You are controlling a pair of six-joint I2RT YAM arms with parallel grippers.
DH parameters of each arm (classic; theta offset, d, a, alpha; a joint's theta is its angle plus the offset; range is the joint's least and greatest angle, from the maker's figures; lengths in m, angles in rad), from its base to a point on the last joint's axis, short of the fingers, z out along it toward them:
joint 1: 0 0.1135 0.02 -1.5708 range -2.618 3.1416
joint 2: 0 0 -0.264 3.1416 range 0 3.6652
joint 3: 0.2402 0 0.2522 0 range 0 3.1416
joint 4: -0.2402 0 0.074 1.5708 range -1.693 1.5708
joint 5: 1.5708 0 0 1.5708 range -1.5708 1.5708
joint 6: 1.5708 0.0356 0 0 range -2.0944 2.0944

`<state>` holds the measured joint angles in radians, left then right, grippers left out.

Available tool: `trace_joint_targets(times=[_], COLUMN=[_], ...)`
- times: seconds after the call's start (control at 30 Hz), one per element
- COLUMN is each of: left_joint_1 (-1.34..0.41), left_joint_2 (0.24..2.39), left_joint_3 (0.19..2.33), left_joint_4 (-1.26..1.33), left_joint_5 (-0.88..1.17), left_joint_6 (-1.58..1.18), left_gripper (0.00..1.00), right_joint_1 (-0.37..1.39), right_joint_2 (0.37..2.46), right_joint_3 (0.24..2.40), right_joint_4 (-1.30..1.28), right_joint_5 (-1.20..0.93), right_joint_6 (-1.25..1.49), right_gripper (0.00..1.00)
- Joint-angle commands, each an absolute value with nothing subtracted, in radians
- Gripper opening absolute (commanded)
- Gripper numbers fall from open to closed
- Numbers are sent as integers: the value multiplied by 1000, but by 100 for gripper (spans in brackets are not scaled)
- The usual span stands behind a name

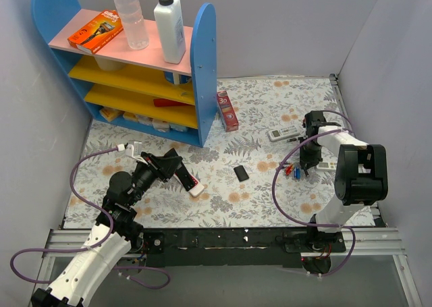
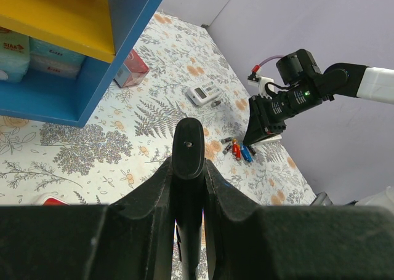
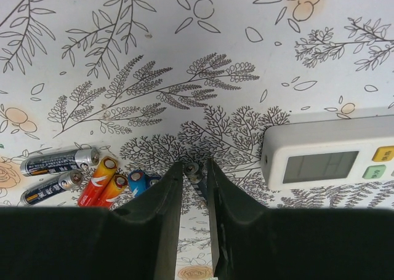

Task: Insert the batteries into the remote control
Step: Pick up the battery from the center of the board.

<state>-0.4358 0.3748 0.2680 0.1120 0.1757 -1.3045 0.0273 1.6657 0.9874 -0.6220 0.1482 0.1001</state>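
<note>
You could see much of the remote control (image 2: 188,146); the left gripper (image 2: 188,169) hid the rest. In the right wrist view, a battery (image 3: 195,175) sat mostly hidden between the right gripper (image 3: 194,164) fingers, and at three o'clock the white remote (image 3: 332,163) ran off the edge.

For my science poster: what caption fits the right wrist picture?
The right end effector straddles one battery beside loose batteries and a white remote.

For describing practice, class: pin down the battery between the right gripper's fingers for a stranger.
On the floral cloth, batteries lie beside a white remote. This battery is dark, silver-tipped, between the fingers of the right gripper: nearest the remote, unlike its blue and red neighbours.
</note>
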Motion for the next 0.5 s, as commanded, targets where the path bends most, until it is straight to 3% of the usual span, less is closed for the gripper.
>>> trace_joint_targets(times=[0.0,0.17,0.3,0.47], left_joint_1=[-442,-446,-449,-451], left_joint_2=[371,374,382,416], left_joint_3=[276,281,281,291], left_joint_4=[109,104,95,116], left_joint_5=[166,166,164,187], left_joint_6=[-1287,-1285,-1292,-1313], left_gripper=[0,0,0,0], right_joint_1=[9,-38,-46,-43], right_joint_2=[1683,1677,1651,1569], right_joint_3=[970,937,928,942], right_joint_4=[-644,-672,-683,-687], right_joint_5=[146,140,159,160], right_joint_6=[143,208,235,245], right_gripper=[27,23,10,4])
